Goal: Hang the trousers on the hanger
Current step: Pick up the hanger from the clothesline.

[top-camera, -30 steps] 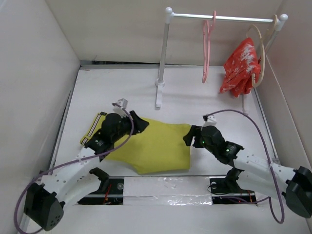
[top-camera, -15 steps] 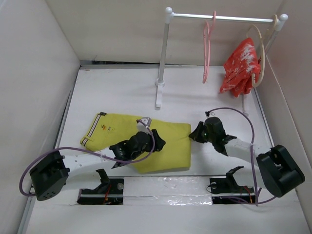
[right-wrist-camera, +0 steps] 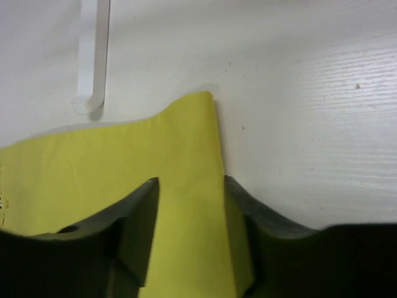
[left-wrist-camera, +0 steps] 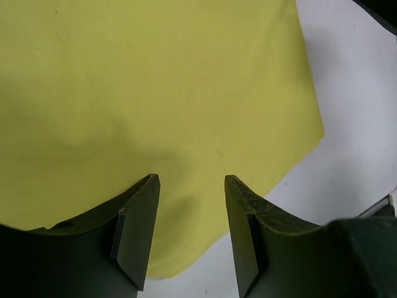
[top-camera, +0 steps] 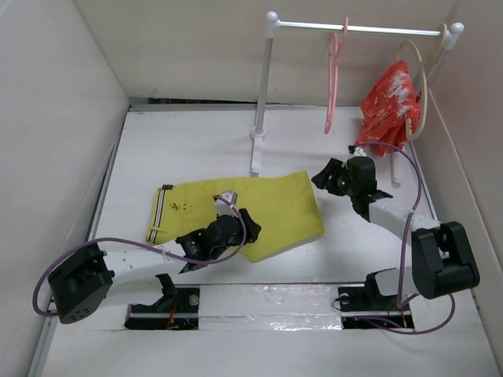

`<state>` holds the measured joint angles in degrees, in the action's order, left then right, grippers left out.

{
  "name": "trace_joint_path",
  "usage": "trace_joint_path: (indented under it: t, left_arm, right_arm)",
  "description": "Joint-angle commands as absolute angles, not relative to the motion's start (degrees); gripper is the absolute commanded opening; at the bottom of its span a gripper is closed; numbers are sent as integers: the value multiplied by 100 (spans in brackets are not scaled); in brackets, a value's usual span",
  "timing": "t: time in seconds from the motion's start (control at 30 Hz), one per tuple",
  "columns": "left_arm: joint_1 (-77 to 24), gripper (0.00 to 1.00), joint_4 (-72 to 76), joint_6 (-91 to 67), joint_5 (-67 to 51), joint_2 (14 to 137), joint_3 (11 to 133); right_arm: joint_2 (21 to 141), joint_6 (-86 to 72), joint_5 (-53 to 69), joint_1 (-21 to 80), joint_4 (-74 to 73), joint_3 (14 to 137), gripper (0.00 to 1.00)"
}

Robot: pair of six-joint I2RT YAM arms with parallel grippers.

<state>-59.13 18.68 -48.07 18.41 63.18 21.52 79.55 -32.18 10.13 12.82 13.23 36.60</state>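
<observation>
The mustard-yellow trousers (top-camera: 271, 206) lie flat on the white table, with the striped waistband (top-camera: 159, 214) at the left. The pink hanger (top-camera: 333, 78) hangs empty on the rail at the back. My left gripper (top-camera: 245, 225) is open, low over the trousers' near edge; its wrist view shows yellow cloth (left-wrist-camera: 155, 81) between and beyond the open fingers (left-wrist-camera: 139, 230). My right gripper (top-camera: 322, 176) is open at the trousers' far right corner, and the cloth's edge (right-wrist-camera: 186, 167) runs between its fingers (right-wrist-camera: 239, 236).
A white clothes rack (top-camera: 263, 86) stands at the back, its foot also in the right wrist view (right-wrist-camera: 93, 62). A red patterned garment (top-camera: 387, 106) hangs on a beige hanger (top-camera: 420, 86) at the rail's right end. Walls close in on both sides.
The trousers' right end has swung back and to the right, and the whole cloth has shifted. My right gripper moved away toward the back right. My left gripper stayed at the near edge.
</observation>
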Motion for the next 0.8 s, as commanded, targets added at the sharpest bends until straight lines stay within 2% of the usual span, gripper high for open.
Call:
trace_joint_path:
  t: [0.0, 0.07, 0.13, 0.17, 0.2, 0.23, 0.27, 0.37, 0.43, 0.47, 0.5, 0.53, 0.57, 0.6, 0.67, 0.77]
  left_arm:
    - [-5880, 43, 1777, -4554, 2065, 6223, 2487]
    - [-5880, 40, 1662, -4360, 2083, 5978, 2758]
    - [-5880, 33, 1460, -3967, 2144, 5767, 3005]
    - [-5880, 19, 1415, -3816, 2188, 5566, 3249]
    - [-5880, 9, 1354, -3658, 2249, 5485, 3356]
    - [-5880, 1, 1362, -3421, 2389, 5415, 3444]
    - [-5880, 0, 1388, -3323, 2478, 5310, 3550]
    - [-5880, 0, 1687, -3033, 2645, 5326, 3656]
    - [-5880, 0, 2064, -2752, 2471, 5379, 3648]
    - [-5880, 0, 2179, -2542, 2452, 5457, 3621]
    - [-5880, 0, 2362, -2436, 2461, 5493, 3595]
    - [-5880, 5, 2399, -2391, 2539, 5545, 3551]
    - [-5880, 17, 2391, -2382, 2575, 5581, 3499]
    - [-5880, 22, 2382, -2382, 2566, 5581, 3446]
    - [-5880, 32, 2408, -2364, 2462, 5476, 3245]
    - [-5880, 36, 2487, -2355, 2373, 5362, 3147]
  right_arm:
    - [7341, -2875, 1011, 1283, 882, 3674, 61]
    - [6489, -2787, 792, 1458, 564, 3735, 66]
    - [5892, -2567, 529, 1747, -111, 3962, 63]
    - [5349, -2479, 432, 1853, -427, 4129, 53]
    - [5100, -2313, 396, 1959, -805, 4496, 15]
    - [4880, -2259, 335, 2047, -922, 4691, 4]
    - [4530, -2241, 256, 2204, -1010, 4867, 0]
    - [4351, -2075, -428, 2373, -1055, 5623, 0]
    - [4753, -1943, -1024, 2373, -1282, 6437, 8]
    - [4972, -1873, -1124, 2321, -1344, 6721, 21]
    - [5462, -1759, -1177, 2268, -1380, 6985, 55]
    - [5745, -1714, -1308, 2268, -1423, 7527, 68]
    - [6035, -1662, -1362, 2207, -1502, 7819, 76]
    - [6351, -1565, -1380, 2206, -1703, 8109, 83]
    - [7266, -1512, -1512, 2066, -1915, 8889, 83]
    - [8196, -1459, -1555, 2004, -2056, 9438, 80]
